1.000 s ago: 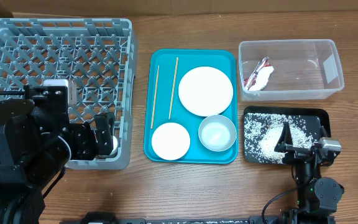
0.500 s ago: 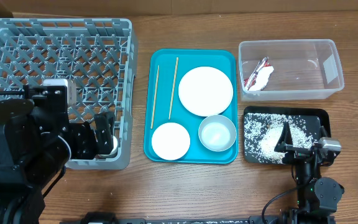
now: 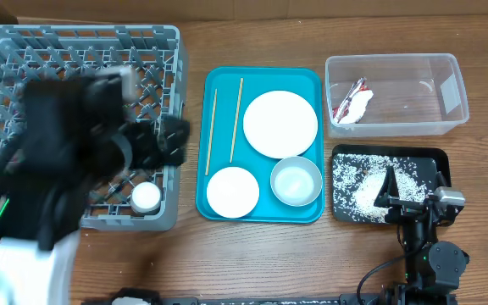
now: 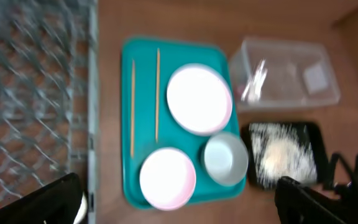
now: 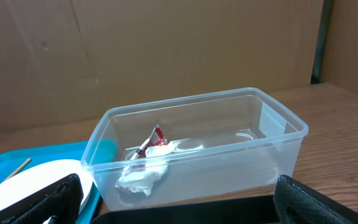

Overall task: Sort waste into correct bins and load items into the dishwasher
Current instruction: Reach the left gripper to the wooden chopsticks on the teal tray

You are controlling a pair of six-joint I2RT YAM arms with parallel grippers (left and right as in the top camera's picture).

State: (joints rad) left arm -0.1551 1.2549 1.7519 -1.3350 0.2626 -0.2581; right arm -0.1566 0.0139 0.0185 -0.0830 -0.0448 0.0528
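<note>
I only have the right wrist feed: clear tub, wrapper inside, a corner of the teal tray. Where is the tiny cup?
Observer: The tiny cup sits inside the grey dish rack, close to its near wall.
Operator: What is left to load?
Observer: On the teal tray: the plate, the left bowl, the right bowl and two chopsticks along its left side.
Operator: Is the left gripper carrying anything?
Observer: No. The left gripper is open, with nothing between its fingers.

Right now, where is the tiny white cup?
Overhead view: the tiny white cup sits inside the grey dish rack, at its front-right corner, just left of the teal tray.
</note>
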